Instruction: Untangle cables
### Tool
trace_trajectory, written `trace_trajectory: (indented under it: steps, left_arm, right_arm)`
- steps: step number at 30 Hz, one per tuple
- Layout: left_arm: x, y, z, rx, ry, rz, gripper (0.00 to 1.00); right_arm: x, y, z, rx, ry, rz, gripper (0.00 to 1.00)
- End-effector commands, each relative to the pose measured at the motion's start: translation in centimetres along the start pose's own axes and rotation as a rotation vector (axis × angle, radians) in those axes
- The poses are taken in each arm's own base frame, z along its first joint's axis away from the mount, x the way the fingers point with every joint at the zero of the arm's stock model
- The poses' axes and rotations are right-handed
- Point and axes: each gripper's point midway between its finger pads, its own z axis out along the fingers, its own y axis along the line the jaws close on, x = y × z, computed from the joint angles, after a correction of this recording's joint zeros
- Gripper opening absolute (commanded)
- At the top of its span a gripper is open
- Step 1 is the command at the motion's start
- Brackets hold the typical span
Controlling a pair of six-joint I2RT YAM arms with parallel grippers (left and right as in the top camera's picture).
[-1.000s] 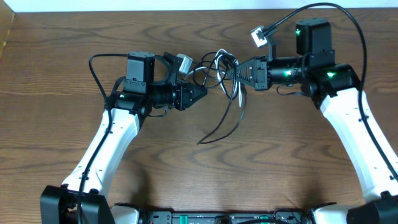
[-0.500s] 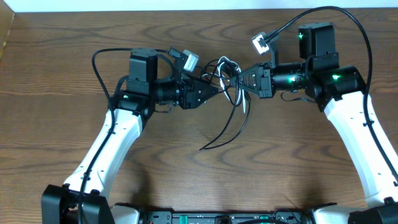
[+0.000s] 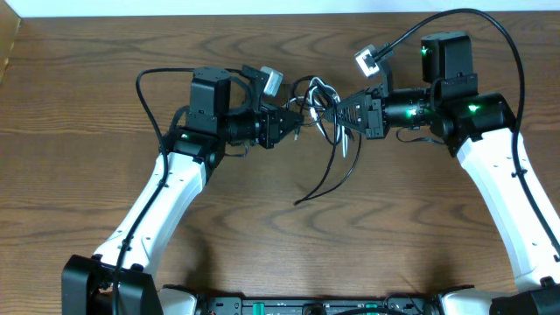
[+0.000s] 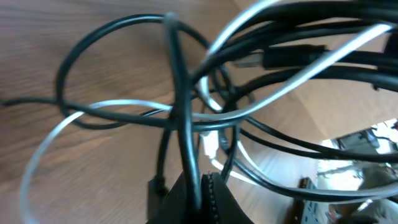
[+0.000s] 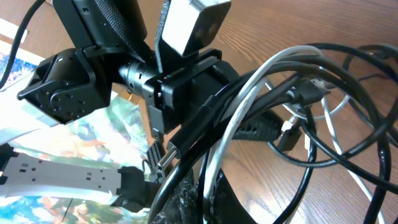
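The cables form a tangle of thin black strands and one white strand, held above the table between both arms. Two loose black ends trail down toward the table's middle. My left gripper reaches in from the left. In the left wrist view it is shut on one black strand that runs up through the loops. My right gripper comes in from the right. Seen from the right wrist, it is shut on a bunch of black and white strands.
The wooden table runs to a pale back edge and a left edge. Thick black arm cables arc over the left arm and the right arm. The grippers stand close together, tips nearly facing.
My left gripper moved right into the tangle, opened, then shut on a black strand. The loose cable ends swung slightly right. The right gripper kept its hold.
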Motion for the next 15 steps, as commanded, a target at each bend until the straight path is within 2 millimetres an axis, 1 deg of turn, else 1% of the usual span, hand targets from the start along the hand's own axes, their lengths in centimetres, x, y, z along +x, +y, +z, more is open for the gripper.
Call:
trace_trajectory:
  steps: [1,3,4,5,6,8,9,12,13,14,15]
  left_arm:
    - [-0.4,2.4,0.0,-0.122,-0.028,-0.025,0.07]
    - [-0.9,3.2,-0.7,-0.152,-0.049,-0.030,0.07]
    - [-1.3,3.7,-1.4,-0.164,-0.067,-0.047,0.08]
    - [-1.6,4.1,-2.0,-0.176,-0.083,-0.063,0.07]
    - [-2.0,4.5,-2.9,-0.190,-0.102,-0.080,0.08]
    - [-2.8,5.1,-4.5,-0.210,-0.138,-0.092,0.07]
    - [-3.0,5.5,-5.4,-0.225,-0.153,-0.105,0.07]
    - [-3.3,5.9,-7.6,-0.260,-0.184,-0.128,0.08]
    - [-3.4,5.8,-8.4,-0.271,-0.195,-0.129,0.07]
    - [-3.5,5.8,-8.8,-0.278,-0.202,-0.128,0.07]
    - [-3.6,5.7,-9.2,-0.282,-0.210,-0.126,0.08]
  right_arm:
    - [-0.8,0.5,-1.0,0.027,-0.026,-0.042,0.01]
    - [-0.5,-1.5,-1.4,0.132,-0.021,-0.003,0.01]
    - [0.0,-2.9,-1.9,0.209,-0.015,0.030,0.01]
    - [0.2,-3.7,-2.2,0.248,-0.011,0.048,0.01]
    - [0.5,-4.9,-2.9,0.309,-0.009,0.074,0.01]
    - [0.9,-6.4,-4.1,0.377,-0.012,0.113,0.01]
    - [1.1,-7.5,-5.1,0.431,-0.016,0.140,0.01]
    - [1.9,-9.8,-7.2,0.551,-0.016,0.197,0.01]
    - [2.6,-10.9,-8.2,0.620,-0.006,0.228,0.06]
    - [2.7,-11.1,-8.5,0.639,-0.004,0.238,0.14]
    - [3.4,-12.1,-9.4,0.709,0.003,0.277,0.41]
